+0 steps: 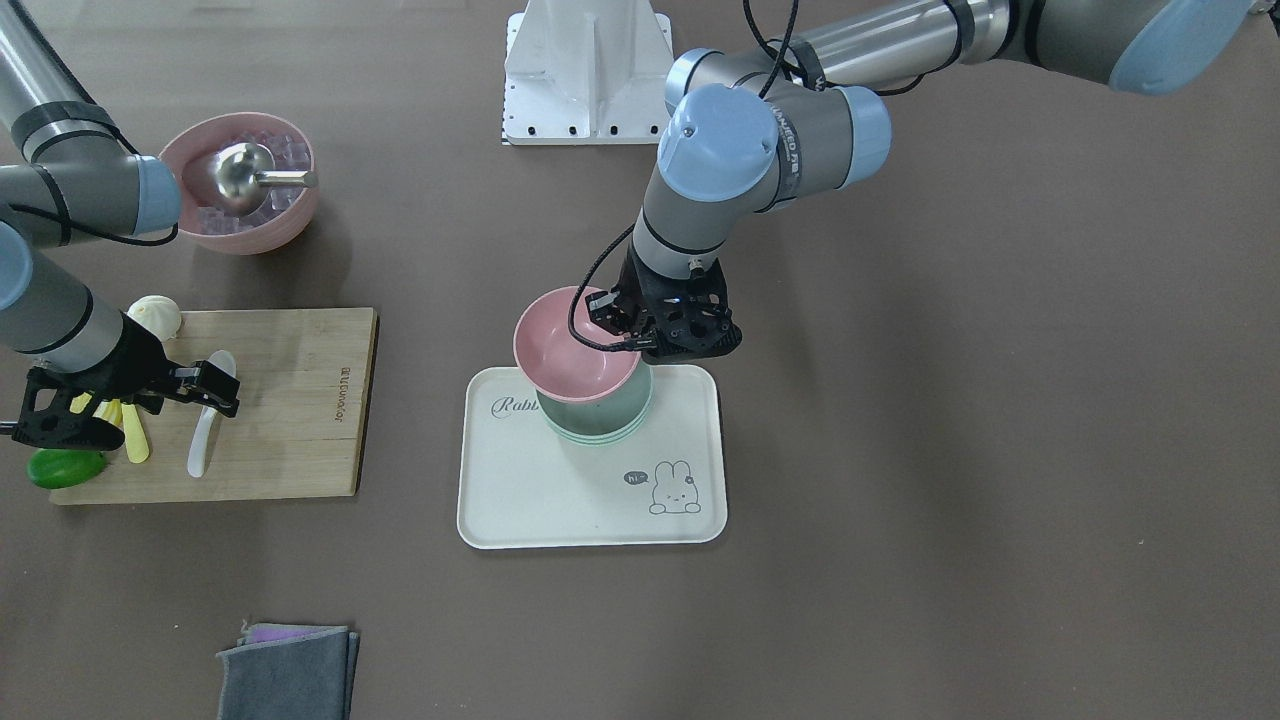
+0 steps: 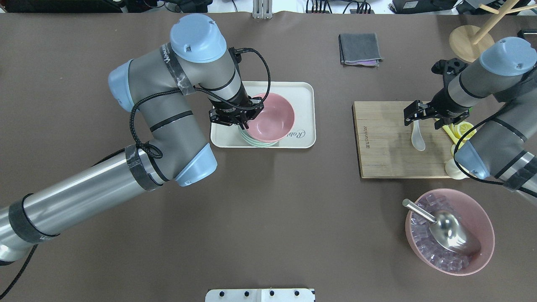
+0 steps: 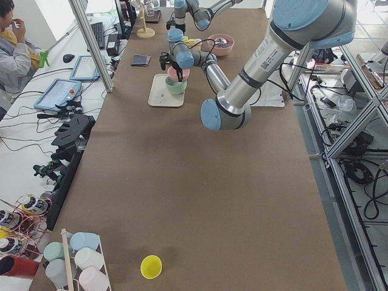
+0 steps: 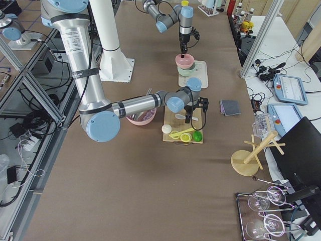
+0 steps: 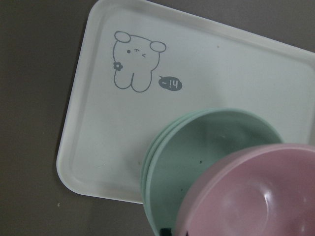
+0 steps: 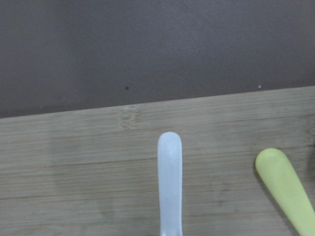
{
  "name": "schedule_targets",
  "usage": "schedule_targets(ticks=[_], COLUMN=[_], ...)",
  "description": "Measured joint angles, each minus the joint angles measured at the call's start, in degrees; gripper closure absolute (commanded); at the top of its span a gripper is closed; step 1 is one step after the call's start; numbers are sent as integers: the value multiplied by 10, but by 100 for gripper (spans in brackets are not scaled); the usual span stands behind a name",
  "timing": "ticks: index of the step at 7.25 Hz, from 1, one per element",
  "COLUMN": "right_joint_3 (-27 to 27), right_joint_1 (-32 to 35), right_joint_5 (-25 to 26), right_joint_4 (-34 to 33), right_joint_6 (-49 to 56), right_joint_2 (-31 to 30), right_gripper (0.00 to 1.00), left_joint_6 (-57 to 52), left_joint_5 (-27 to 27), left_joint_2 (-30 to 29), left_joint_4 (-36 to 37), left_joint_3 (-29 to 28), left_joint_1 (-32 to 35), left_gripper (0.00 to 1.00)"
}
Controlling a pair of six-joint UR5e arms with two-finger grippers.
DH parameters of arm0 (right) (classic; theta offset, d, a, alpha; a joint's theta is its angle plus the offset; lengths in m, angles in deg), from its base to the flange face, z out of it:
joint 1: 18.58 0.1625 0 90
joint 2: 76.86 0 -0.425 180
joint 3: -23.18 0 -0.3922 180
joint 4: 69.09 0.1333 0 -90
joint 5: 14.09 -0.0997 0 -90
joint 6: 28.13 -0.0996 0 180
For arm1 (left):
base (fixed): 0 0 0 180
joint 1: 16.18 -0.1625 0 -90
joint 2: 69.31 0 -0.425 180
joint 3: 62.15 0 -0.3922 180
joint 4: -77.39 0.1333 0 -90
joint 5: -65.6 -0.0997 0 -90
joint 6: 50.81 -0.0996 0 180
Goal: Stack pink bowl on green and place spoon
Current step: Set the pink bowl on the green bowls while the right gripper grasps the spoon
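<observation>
1. The brown tabletop is a plain matte sheet. Metal framing and cables run along the robot's side, and an operator sits off the far edge near a tablet.
2. A white tray lies by the far edge, a touch left of the middle, with the green bowls nested on it.
3. And here's the left gripper, pinching the rim of the pink bowl and holding it tilted over the green bowls.
4. Toward the right end, the right gripper hangs over the cutting board, jaws spread, nothing between them.
5. The white spoon lies flat on that board, its handle tip under the right gripper.
6. The near right corner holds an ice bowl with a metal scoop in it. A folded grey cloth lies by the far edge and a wooden stand in the far right corner. A yellow cup stands alone at the left end.
7. Hard to call: whether the pink bowl touches the green bowls or only overlaps them.
8. The left gripper's tips are masked by the rim and the arm.
9. How many green bowls are nested cannot be told, though several rims show.
10. The right arm covers the yellow and green pieces on the board's right edge.
</observation>
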Motion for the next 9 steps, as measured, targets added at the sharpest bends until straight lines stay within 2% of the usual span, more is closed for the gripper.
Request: schedule_targets(ticks=[3,8,9], right_joint_3=[0,0,0], right_joint_1=[-1,-4,-5], right_joint_5=[1,1,1], right_joint_4=[-3,-3,-3], right_joint_6=[-4,-5,-6], right_joint_2=[5,5,5], right_gripper=[5,6,6], left_joint_6=[0,-13,-16], left_joint_5=[-1,-1,-1], left_joint_2=[1,4,4], left_joint_4=[-39,-50,-51], left_joint_3=[-15,-21,-25], left_joint_1=[0,25,25], left_gripper=[100,100,14])
